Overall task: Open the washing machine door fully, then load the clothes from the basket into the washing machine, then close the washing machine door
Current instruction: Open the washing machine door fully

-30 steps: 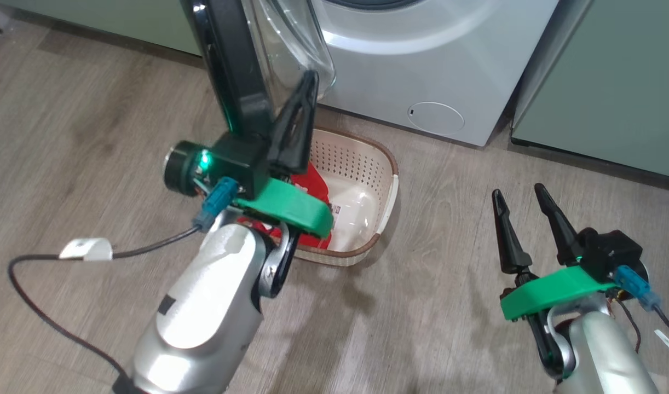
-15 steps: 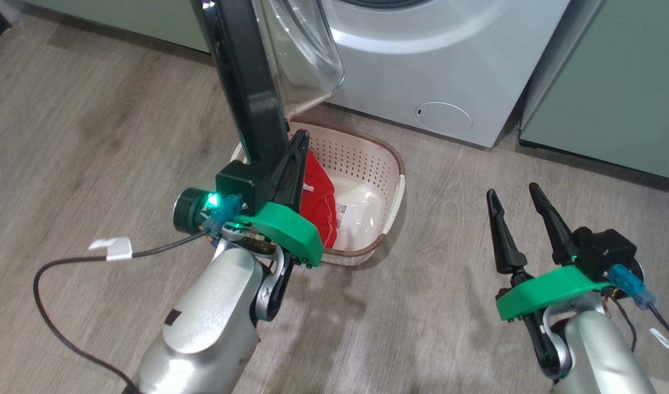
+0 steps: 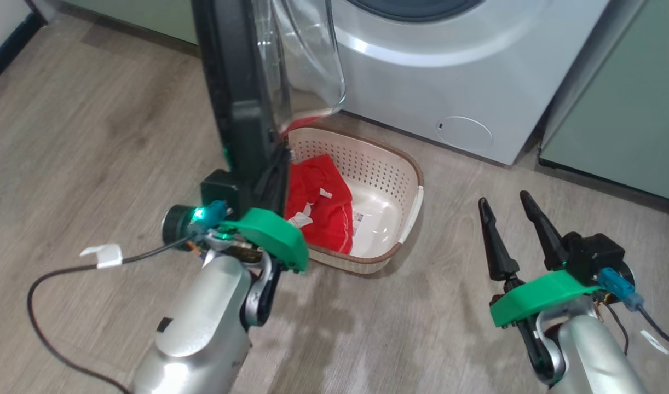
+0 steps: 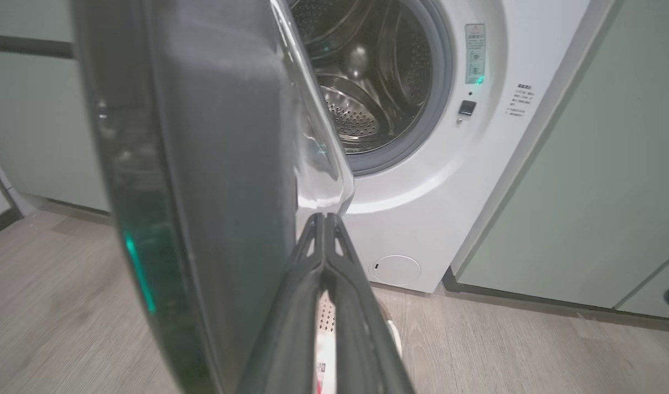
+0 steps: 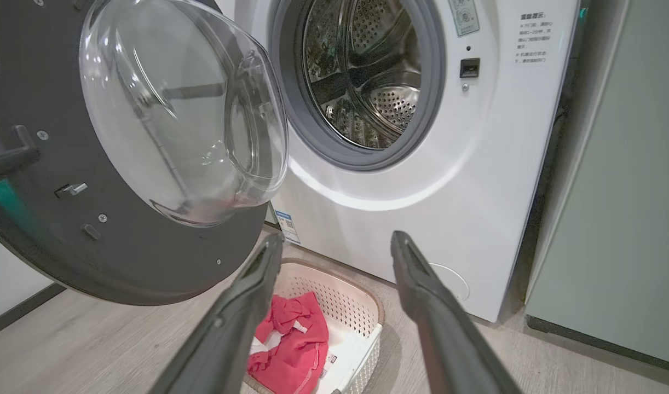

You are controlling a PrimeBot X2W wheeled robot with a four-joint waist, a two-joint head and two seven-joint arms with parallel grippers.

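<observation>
The left pincer (image 4: pixel 324 219) is closed on nothing, its two slim, dark, tapering fingers pressed flat together. They lie just beside the lower edge of the washing machine door (image 3: pixel 241 82), on its inner side; I cannot tell whether they touch it. The door stands swung well open: a wide, glossy black rim around a clear, bulging glass bowl (image 5: pixel 176 109), with small screws on its matt inner face.

The right pincer (image 3: pixel 504 200) hangs spread wide and empty, well apart from everything, on a bright green plastic mount.

Under the door, on the floor, sits the basket (image 3: pixel 408 164): cream plastic, rectangular with rounded corners, perforated walls and a brown rim. The clothes (image 3: pixel 318 202), crumpled red fabric with white trim, lie in its left half, and its smooth floor is bare on the right.

Behind it stands the washing machine (image 3: pixel 449 71), smooth white, with a grey rubber seal (image 5: pixel 437 82) ringing a perforated steel drum (image 5: pixel 367 71).

The floor (image 3: pixel 93 137) is pale grey wood-grain plank. Flat pale green cabinets (image 3: pixel 630 109) flank the machine.
</observation>
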